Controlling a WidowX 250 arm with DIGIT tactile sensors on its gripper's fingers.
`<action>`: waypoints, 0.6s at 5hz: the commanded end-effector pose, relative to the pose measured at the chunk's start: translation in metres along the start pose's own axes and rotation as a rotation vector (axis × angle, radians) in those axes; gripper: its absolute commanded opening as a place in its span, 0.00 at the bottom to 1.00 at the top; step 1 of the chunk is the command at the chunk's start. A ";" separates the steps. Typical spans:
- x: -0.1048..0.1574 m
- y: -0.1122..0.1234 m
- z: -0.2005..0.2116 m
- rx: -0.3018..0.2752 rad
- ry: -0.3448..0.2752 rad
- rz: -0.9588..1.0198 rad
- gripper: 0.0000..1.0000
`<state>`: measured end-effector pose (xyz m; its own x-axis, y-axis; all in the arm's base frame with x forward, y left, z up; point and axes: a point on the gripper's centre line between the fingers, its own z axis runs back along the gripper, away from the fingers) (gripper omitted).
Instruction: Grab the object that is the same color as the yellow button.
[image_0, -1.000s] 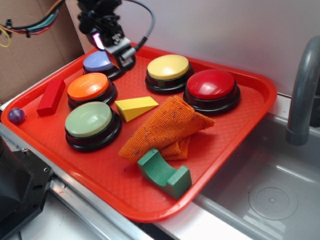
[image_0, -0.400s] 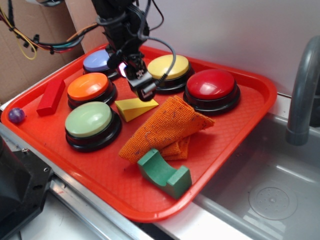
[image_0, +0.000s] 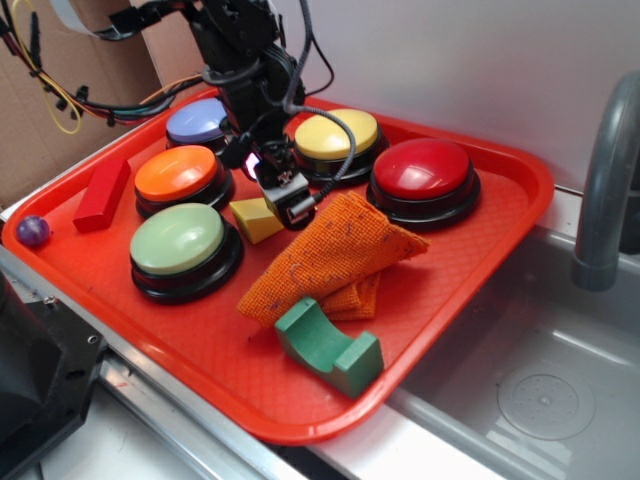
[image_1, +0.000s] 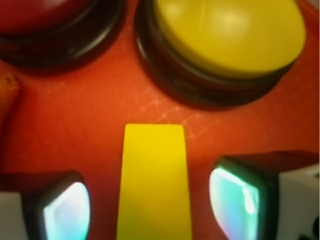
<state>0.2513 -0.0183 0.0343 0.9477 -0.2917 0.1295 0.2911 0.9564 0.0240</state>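
The yellow wedge block (image_0: 254, 219) lies on the red tray (image_0: 200, 330) between the pale green button and the orange cloth. My gripper (image_0: 290, 205) is low over the block's right part and hides it. In the wrist view the block (image_1: 154, 180) lies between my two fingertips (image_1: 65, 212), with red tray showing on both sides of it. The gripper (image_1: 152, 207) is open and does not touch the block. The yellow button (image_0: 335, 135) stands just behind the block; it also shows in the wrist view (image_1: 227, 35).
On the tray are a red button (image_0: 422, 172), an orange button (image_0: 178, 175), a pale green button (image_0: 180, 242), a blue button (image_0: 195, 122), an orange cloth (image_0: 330, 255), a green arch block (image_0: 330, 345), a red block (image_0: 100, 193) and a purple ball (image_0: 33, 231). A sink (image_0: 540, 380) lies at right.
The gripper has moved almost straight down, and now straddles the yellow wedge. The block has not moved.
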 end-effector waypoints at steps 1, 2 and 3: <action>0.001 -0.004 -0.004 0.000 -0.017 -0.007 1.00; 0.000 -0.005 -0.008 0.019 0.021 -0.011 1.00; 0.000 -0.006 -0.009 0.025 0.037 -0.006 0.52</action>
<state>0.2436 -0.0216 0.0170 0.9553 -0.2902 0.0568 0.2883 0.9567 0.0405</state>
